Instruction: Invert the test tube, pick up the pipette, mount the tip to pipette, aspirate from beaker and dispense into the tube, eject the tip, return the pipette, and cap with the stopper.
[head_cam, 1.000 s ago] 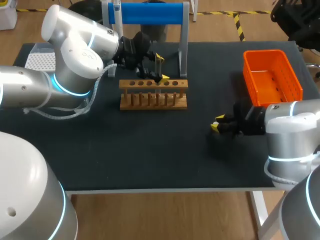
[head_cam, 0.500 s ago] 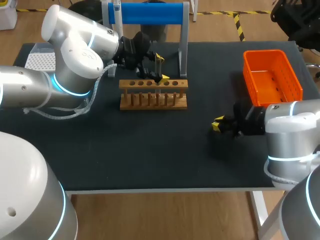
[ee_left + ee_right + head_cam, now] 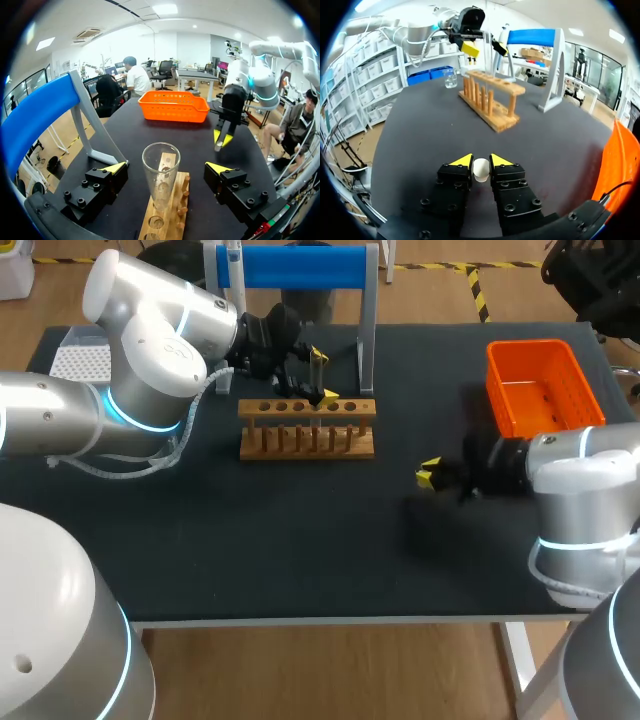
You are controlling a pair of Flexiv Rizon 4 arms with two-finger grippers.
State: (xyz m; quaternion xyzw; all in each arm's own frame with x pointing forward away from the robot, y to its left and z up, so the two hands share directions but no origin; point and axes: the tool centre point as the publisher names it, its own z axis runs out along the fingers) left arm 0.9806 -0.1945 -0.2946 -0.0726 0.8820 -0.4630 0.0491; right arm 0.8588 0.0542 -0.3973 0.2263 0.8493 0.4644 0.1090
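Right hand (image 3: 481, 161) clenched on rounded white stopper (image 3: 480, 170), perhaps rubber; left hand (image 3: 166, 167) released.

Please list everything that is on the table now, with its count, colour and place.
table: one, black.
rack: one, wooden, back middle.
test tube: one, clear, standing in the rack.
stand: one, blue bar, behind the rack.
basket: one, orange, back right.
beaker: one, clear, past the rack's left end.
tip box: one, white, back left corner.
stopper: one, white, in the right hand.
left hand: yellow-tipped, open around the test tube.
right hand: yellow-tipped, shut on the stopper.
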